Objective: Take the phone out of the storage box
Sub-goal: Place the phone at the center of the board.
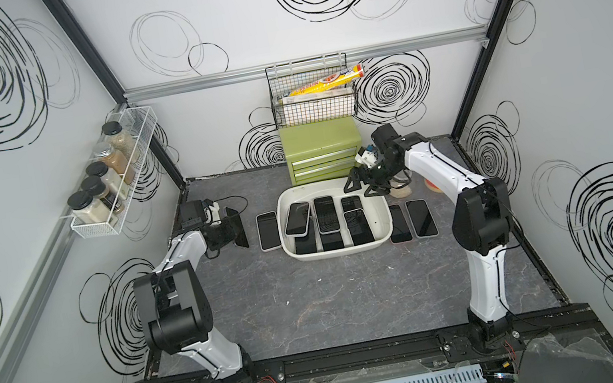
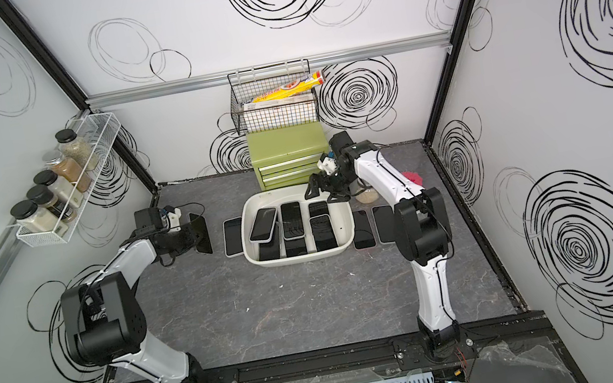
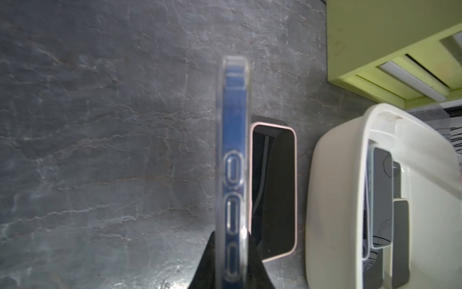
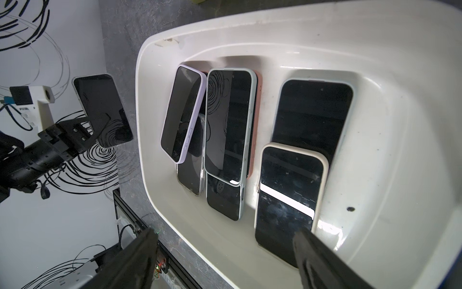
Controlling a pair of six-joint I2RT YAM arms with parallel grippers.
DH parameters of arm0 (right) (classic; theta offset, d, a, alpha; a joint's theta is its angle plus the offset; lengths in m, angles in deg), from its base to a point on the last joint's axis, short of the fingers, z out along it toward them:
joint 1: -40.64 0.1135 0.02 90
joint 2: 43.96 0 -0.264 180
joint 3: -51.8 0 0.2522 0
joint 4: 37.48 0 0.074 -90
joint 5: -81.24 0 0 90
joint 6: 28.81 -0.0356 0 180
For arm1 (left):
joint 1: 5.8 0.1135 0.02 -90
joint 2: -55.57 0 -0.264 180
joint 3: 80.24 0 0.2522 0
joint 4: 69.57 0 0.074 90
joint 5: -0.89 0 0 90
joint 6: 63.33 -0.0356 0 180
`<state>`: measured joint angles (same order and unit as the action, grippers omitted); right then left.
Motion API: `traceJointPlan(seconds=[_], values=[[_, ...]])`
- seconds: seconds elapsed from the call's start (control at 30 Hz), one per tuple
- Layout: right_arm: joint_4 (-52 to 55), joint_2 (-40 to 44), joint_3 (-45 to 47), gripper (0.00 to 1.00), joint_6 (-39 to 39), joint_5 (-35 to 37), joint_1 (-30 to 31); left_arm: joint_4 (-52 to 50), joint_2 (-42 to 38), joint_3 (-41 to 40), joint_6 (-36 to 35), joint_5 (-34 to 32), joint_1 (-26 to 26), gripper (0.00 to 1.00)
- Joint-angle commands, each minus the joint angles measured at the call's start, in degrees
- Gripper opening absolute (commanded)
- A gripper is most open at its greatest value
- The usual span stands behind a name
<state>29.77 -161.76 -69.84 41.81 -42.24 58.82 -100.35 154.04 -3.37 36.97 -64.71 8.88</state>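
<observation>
The left gripper (image 1: 231, 232) pinches a clear-cased phone (image 3: 233, 140) on edge beside the storage box (image 1: 338, 253) — the right gripper (image 1: 363, 187) hangs spread over its far corner.

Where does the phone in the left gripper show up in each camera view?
In a top view: the held phone, on edge, left of the storage box.
In a top view: the held phone, likewise left of the box.
Left wrist: the held phone edge-on, mid-picture, beside the box.
Right wrist: the held phone beyond the box's rim, screen toward the camera.
Shared landmark: the storage box.
</observation>
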Motion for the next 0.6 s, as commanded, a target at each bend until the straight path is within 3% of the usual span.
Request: traceJointPlan(seconds=[0.0,0.3,0.5,0.57], values=[[0.9,2.0,1.9,0.89,1.9,-0.7,0.1,1.5,1.7,2.3,-3.4,1.6,0.2,0.00],[-0.2,1.1,4.3,0.89,2.6,-0.8,0.1,3.3,7.5,2.4,-4.4,12.2,-0.1,0.00],[-0.3,0.3,4.3,0.89,2.8,-0.4,0.1,3.4,11.6,3.1,-4.2,13.6,-0.7,0.00],[-0.3,-0.1,4.7,0.89,2.8,-0.3,0.2,3.9,12.5,3.2,-4.0,12.9,-1.3,0.05]])
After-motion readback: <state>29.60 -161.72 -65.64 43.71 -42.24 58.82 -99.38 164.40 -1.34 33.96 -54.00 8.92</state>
